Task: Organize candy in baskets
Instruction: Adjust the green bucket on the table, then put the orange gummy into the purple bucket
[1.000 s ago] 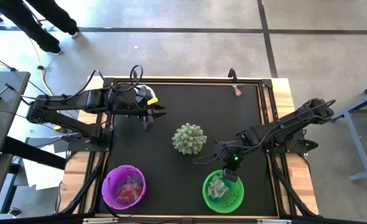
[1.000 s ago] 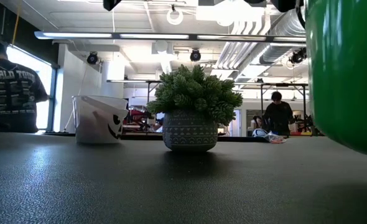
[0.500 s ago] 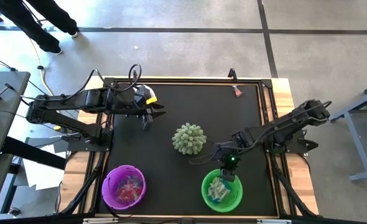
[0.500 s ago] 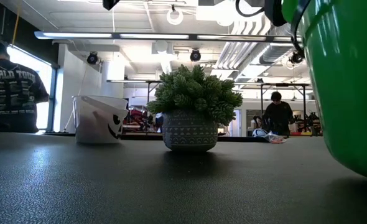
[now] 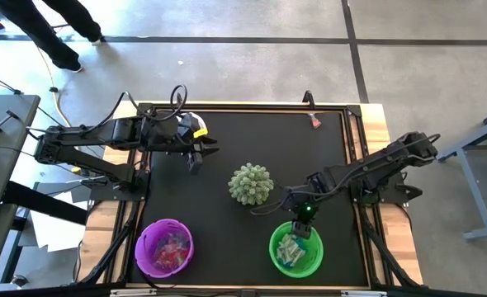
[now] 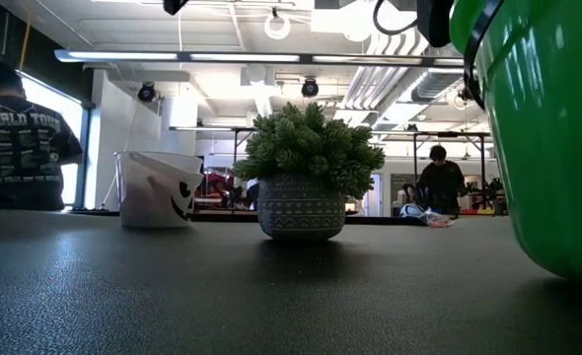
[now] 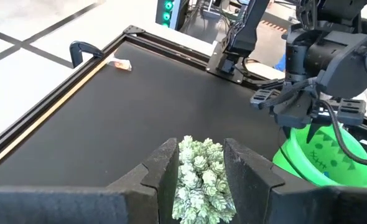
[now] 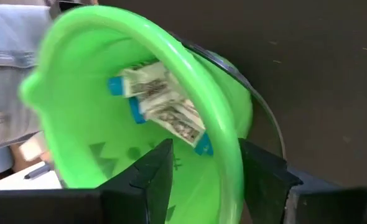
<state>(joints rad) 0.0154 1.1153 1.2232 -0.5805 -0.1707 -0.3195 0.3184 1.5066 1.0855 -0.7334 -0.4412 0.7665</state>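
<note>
- High view is showing a black table (image 5: pixel 227 140) with items laid out across it; the list is running from the left arm's side to the right arm's side.
- Left gripper (image 5: pixel 196 150) is hovering at the far left part of the table, beside the white basket (image 6: pixel 158 189). In the left wrist view its fingers (image 7: pixel 165 165) are standing partly apart with nothing between them, framing the potted plant farther off.
- White basket is sitting on the table at the far left, bearing a dark face print in the low view; in the high view the left arm is covering most of it.
- Purple basket (image 5: pixel 164 247) is resting at the near left corner, with red-wrapped candy (image 5: pixel 171 247) lying inside it.
- Potted plant (image 5: pixel 251 183), pale green and spiky, is standing upright near the table's centre, between the two arms.
- Green basket (image 5: pixel 296 250) is sitting at the near right part of the table, holding blue-and-silver candy (image 8: pixel 165 112).
- Right gripper (image 5: pixel 303 224) is positioned at the far rim of the green basket. In the right wrist view its fingers (image 8: pixel 155 171) are straddling the rim, one inside and one outside, standing apart without visibly pinching it.
- One small pinkish wrapped candy (image 5: pixel 315 120) is lying alone near the far right edge of the table.
- Person's legs (image 5: pixel 62 33) are showing on the floor beyond the far left corner.
</note>
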